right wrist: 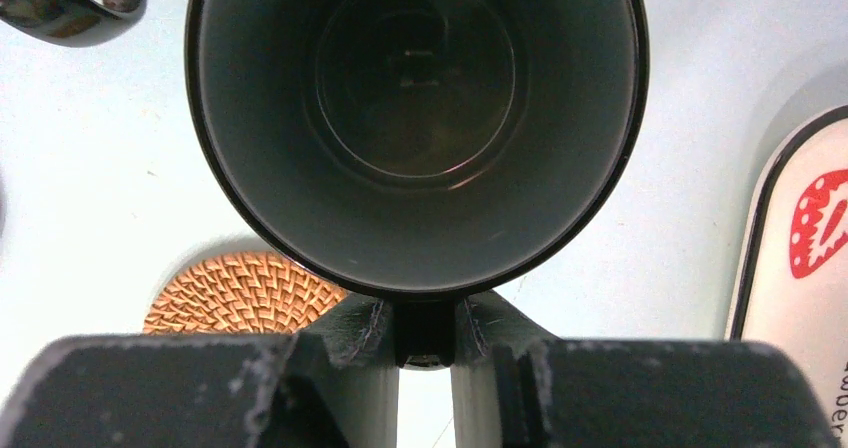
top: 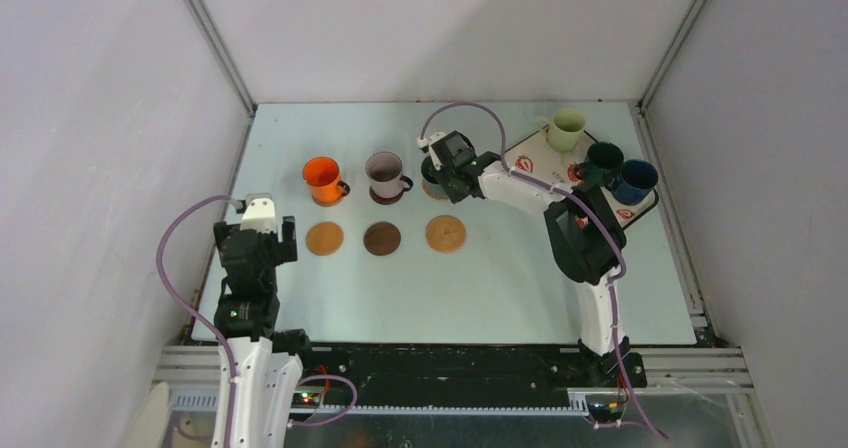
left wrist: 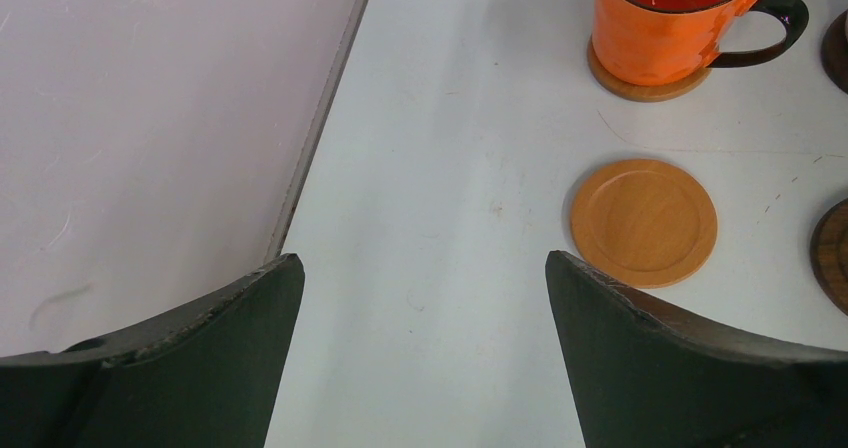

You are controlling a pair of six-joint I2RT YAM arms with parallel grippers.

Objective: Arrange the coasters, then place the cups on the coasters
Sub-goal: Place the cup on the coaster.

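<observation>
The left fingers [left wrist: 660, 358] stand wide apart and empty over the bare table [left wrist: 430, 168] by the left wall, well apart from the work, so little can go wrong there. The risk lies with the right fingers [right wrist: 490, 333], pinched shut on the handle of the held dark green cup [right wrist: 415, 118] in the back row. A hold on one side could let it tilt or swing on the way down. The mauve cup [top: 386, 173] stands just beside it on the left with its dark handle turned toward it, so a sideways drift could knock it. Cup and arm hide whether a coaster lies squarely beneath, so it may land off centre

Left to right, the orange cup [top: 323, 180] sits on a tan disc and the mauve one on a dark one. In front lie a smooth tan coaster [top: 324, 238], a dark brown coaster [top: 382, 238] and a woven coaster [top: 445, 233], all bare. The held cup is glossy and empty. On the strawberry tray [top: 528, 151] stand a pale green cup [top: 567, 128], a second dark green cup [top: 603, 158] and a navy cup [top: 634, 180]
</observation>
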